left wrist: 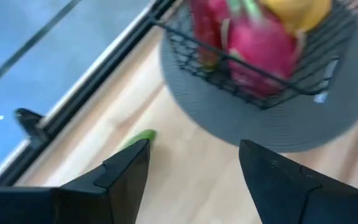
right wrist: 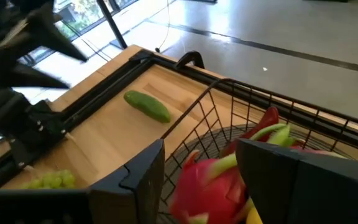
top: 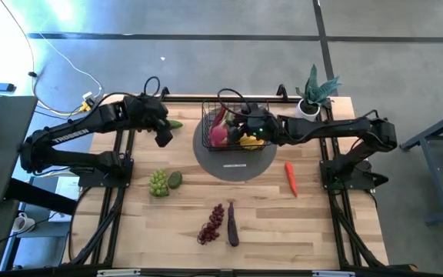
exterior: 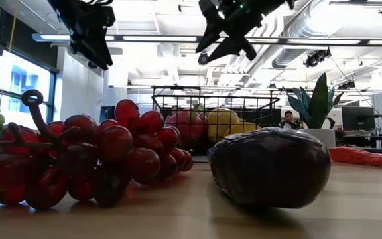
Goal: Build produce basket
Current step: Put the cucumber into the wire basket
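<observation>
The black wire-mesh basket [top: 233,127] stands on a round grey disc [top: 237,163] at the table's far middle. It holds a pink dragon fruit [right wrist: 210,180] and yellow fruit [top: 248,140]. My right gripper [right wrist: 201,152] hangs open and empty above the basket [right wrist: 229,112], over the dragon fruit. My left gripper [left wrist: 194,155] is open and empty, raised above the table just left of the disc [left wrist: 303,130]. A green cucumber [top: 174,123] lies on the table past it and also shows in the left wrist view [left wrist: 143,135] and the right wrist view [right wrist: 146,106].
Green grapes [top: 158,183] and a green fruit [top: 175,179] lie left of centre. Red grapes [top: 211,223] and a purple eggplant [top: 232,223] lie near the front. An orange carrot [top: 291,177] lies right of the disc. A potted plant [top: 314,92] stands at the far right.
</observation>
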Tool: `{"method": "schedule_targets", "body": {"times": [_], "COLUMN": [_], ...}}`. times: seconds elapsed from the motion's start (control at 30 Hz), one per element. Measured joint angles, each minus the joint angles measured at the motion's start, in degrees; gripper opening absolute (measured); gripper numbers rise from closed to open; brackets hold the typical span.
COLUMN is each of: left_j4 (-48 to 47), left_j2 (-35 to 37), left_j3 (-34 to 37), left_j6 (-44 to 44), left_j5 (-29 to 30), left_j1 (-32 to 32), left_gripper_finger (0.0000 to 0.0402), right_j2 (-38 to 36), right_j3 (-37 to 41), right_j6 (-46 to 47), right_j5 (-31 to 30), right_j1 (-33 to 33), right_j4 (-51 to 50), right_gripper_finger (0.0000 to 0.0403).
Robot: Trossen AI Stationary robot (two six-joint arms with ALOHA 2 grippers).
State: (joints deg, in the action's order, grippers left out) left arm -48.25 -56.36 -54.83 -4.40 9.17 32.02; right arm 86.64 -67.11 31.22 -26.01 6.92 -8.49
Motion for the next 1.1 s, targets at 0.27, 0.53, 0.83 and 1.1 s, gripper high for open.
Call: {"method": "schedule_targets", "body": {"times": [0.27,0.53,0.83,1.1], "left_j4": [-1.2,-4.7,-4.2,1.5], "left_j2": [-2.5,-10.2,-18.9,-23.7], "left_j3": [0.0,0.0,0.0,0.0], "left_j6": [10.9,18.3,27.5,36.1], "left_j5": [-2.7,-5.8,-6.6,-6.6], "left_j1": [8.1,14.0,16.1,16.1], "left_gripper_finger": [0.0241,0.0241,0.0241,0.0241], "right_j2": [-3.9,-7.6,-8.4,-8.4], "right_j3": [0.0,0.0,0.0,0.0], "right_j6": [-0.1,-2.9,-3.2,-3.0], "right_j5": [-0.4,-0.5,-0.3,0.0], "right_j1": [-0.2,-0.2,-0.2,-0.2], "right_j4": [-3.2,-4.7,-6.3,-6.8], "right_gripper_finger": [0.0181,0.0181,0.0181,0.0181]}}
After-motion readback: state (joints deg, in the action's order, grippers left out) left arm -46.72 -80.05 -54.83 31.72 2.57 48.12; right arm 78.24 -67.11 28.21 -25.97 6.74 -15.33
